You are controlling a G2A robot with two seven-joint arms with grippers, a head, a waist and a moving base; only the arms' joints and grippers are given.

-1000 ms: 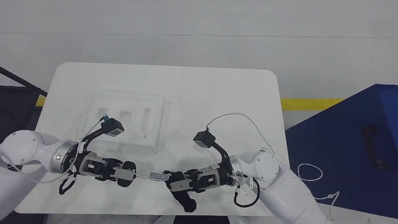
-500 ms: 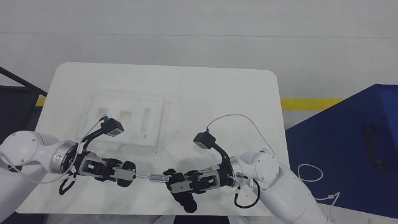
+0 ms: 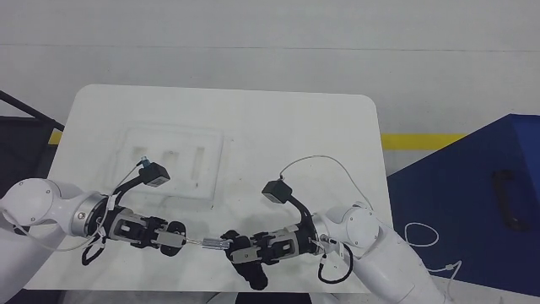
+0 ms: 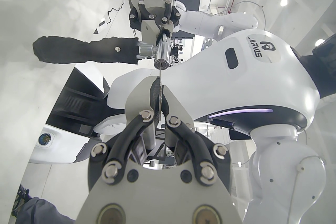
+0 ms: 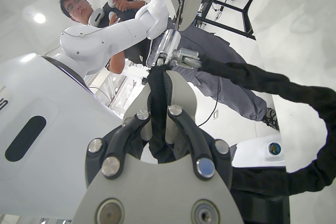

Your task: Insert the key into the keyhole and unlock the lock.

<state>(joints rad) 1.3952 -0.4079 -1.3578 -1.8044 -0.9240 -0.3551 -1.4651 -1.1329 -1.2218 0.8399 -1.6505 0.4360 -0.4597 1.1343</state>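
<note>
Top view: both grippers meet over the near edge of the white table (image 3: 287,127), level with each other. A clear shallow tray (image 3: 135,139) lies farther back on the table.

Left wrist view: the left gripper (image 4: 159,86) is closed flat on the head of a thin metal key (image 4: 159,97). The key's blade points straight at the keyed end of the cable lock (image 4: 163,51), a polished silver cylinder, and its tip meets the keyhole. How deep it sits cannot be told.

The right gripper (image 4: 158,32) clamps the lock from the opposite side. The black sleeved cable (image 4: 84,53) juts sideways from the cylinder.

Right wrist view: the right gripper (image 5: 158,72) pinches the black sleeve just beside the cylinder. The cable loops away below it.
</note>
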